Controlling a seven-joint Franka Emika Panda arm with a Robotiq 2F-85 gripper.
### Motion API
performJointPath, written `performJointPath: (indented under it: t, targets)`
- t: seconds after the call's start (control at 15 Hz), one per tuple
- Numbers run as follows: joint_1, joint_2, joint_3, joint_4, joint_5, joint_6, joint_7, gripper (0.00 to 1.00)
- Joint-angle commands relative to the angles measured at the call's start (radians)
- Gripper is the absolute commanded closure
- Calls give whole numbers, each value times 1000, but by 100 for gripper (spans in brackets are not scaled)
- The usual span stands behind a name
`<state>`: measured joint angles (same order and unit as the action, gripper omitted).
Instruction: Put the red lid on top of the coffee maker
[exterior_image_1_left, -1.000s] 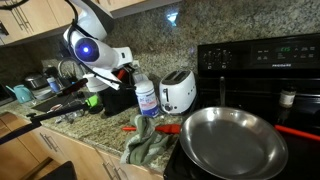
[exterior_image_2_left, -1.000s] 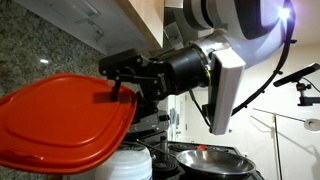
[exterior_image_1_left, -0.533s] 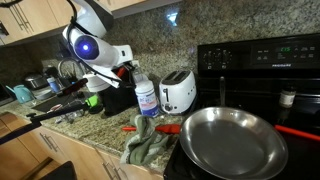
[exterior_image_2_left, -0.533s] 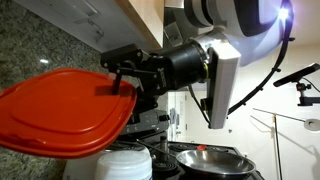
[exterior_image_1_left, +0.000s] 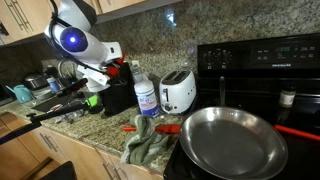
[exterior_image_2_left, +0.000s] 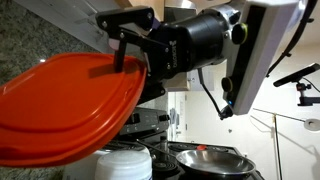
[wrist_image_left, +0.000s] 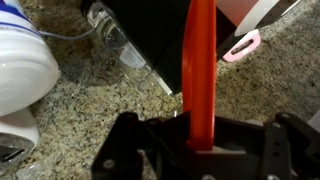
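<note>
**Lid gripped, not yet placed**

Our gripper (wrist_image_left: 200, 138) is clamped on the flat red-orange plastic lid (exterior_image_2_left: 60, 115), which hangs on edge in the wrist view. Just below it, left of the white two-slot toaster (exterior_image_1_left: 178, 92), stands the tall black boxy coffee maker (exterior_image_1_left: 120, 98). We judge the grasp done; levelling, lowering and release remain.
</note>
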<state>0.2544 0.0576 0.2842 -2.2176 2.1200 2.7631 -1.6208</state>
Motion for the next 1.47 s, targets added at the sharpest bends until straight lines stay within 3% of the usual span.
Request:
performJointPath:
  t: [0.0, 0.67, 1.07, 1.4]
  targets:
    - [3, -57, 7, -27, -12, -19, 43, 100]
    - [-1, -131, -16, -30, -32, -32, 77, 100]
    - [22, -85, 5, -91, -310, -146, 428, 100]
    - [20, -76, 1, -93, -397, -175, 535, 100]
